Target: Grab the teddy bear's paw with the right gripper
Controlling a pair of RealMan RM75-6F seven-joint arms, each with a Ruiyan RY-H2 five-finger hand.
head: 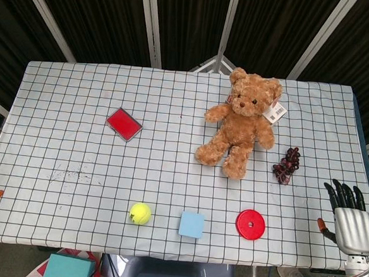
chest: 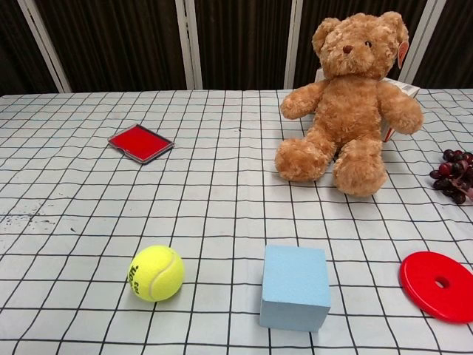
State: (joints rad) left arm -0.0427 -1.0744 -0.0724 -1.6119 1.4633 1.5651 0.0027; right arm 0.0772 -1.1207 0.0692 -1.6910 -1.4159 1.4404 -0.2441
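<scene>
Toward the far right of the checked tablecloth (head: 79,106) sits the brown teddy bear (head: 244,120), light and squashy by the look of it. Its plush paw (head: 266,139) should compress, so wrap fingers right around. The right hand (head: 350,220) hangs off the table's near right edge, fingers extended, holding nothing.

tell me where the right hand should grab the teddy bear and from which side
Probably the arm paw on the grapes' side. The teddy bear sits upright with that paw sticking out sideways, free of its body. The right hand, open at the table's near right edge, could reach forward and close over it from outside.
</scene>
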